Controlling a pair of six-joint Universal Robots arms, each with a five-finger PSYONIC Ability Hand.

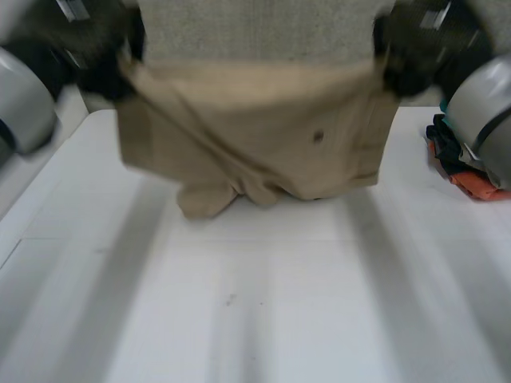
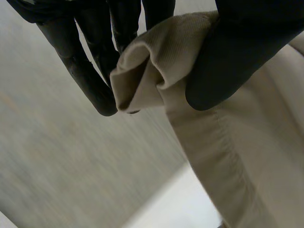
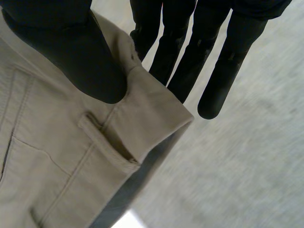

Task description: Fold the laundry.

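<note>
A pair of beige cotton trousers [image 1: 255, 136] is being held up sideways by its waistband and a leg hem, hanging over the white table [image 1: 279, 303]; one leg hem corner is being pinched between thumb and straight fingers by the left hand [image 2: 228, 61]; a waistband corner is being pinched likewise by the right hand [image 3: 71, 52]; a pile of dark and orange clothes [image 1: 463, 167] is lying nearby.

Right hand [image 3: 71, 52], thumb opposite fingers [image 3: 223, 71], on tan trousers [image 3: 57, 161] waistband

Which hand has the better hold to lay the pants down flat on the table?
Probably the right hand: its thumb and fingers pinch the pants flat at the waistband, beside a belt loop. The left hand pinches a rolled, bunched corner, so that side may land creased.
</note>
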